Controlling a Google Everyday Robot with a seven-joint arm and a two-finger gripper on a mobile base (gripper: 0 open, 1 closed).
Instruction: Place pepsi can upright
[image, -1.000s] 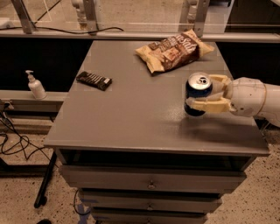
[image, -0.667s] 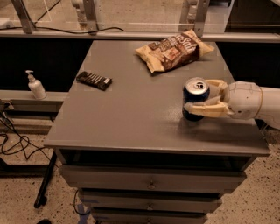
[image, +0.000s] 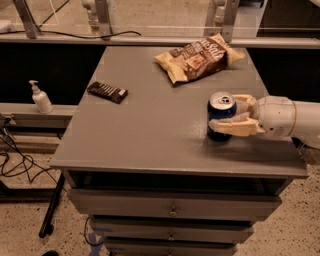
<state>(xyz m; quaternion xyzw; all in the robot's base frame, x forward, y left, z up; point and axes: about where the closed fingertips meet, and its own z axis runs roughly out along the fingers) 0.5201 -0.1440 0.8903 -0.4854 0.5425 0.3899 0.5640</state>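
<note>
The pepsi can (image: 218, 112) is small and blue with a silver top. It stands upright on the grey table (image: 150, 125), right of the middle and toward the front. My gripper (image: 222, 115) comes in from the right edge on a white arm. Its cream fingers (image: 235, 127) lie on both sides of the can and are opening to let it go.
A brown snack bag (image: 197, 57) lies at the back of the table. A dark flat bar (image: 107, 91) lies at the left. A soap dispenser (image: 41, 98) stands on a low shelf left of the table. Drawers sit under the tabletop.
The can and my gripper have come down a little, so the can now rests on the tabletop. My fingers are letting go of it.
</note>
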